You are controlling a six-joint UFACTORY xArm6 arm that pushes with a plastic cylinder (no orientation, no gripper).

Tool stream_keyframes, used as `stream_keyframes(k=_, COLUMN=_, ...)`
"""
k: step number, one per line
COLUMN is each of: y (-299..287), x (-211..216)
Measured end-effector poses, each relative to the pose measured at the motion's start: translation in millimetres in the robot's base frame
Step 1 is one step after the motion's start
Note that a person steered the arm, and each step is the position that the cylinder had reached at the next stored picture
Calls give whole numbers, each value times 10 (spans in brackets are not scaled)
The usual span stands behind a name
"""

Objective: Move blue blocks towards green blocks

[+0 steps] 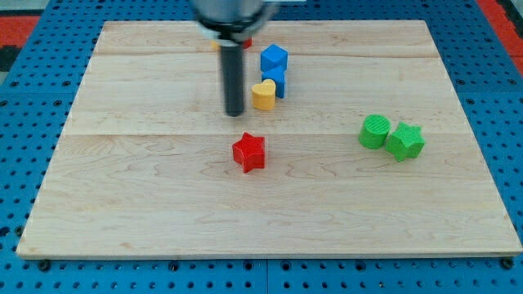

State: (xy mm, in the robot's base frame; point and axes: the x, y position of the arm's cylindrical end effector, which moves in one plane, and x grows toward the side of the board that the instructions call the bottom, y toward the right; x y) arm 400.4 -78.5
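Two blue blocks stand at the view's top centre: a blue cube (pixel 274 57) and a second blue block (pixel 276 80) just below it, partly hidden by a yellow heart block (pixel 263 95). Two green blocks sit together at the view's right: a green cylinder (pixel 375 131) and a green star (pixel 404 141). My tip (pixel 235 113) is just left of the yellow heart, left and below the blue blocks, far left of the green blocks.
A red star block (pixel 249 152) lies below my tip near the board's centre. A red and a yellow block (pixel 230 42) are mostly hidden behind the rod's mount at the view's top. The wooden board (pixel 122 204) rests on a blue pegboard.
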Motion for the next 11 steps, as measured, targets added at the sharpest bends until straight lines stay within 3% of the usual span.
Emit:
stream_keyframes(k=1, y=-141, x=-528)
stream_keyframes(k=2, y=369, x=-998)
stream_keyframes(k=3, y=484, x=-1244)
stream_keyframes(k=4, y=1278, x=-1167)
stream_keyframes(k=5, y=1768, x=-696)
stream_keyframes(k=6, y=2214, x=-360)
stream_keyframes(k=7, y=2331, x=-387)
stream_keyframes(k=9, y=1475, x=-952)
stream_keyframes(k=11, y=548, x=-884)
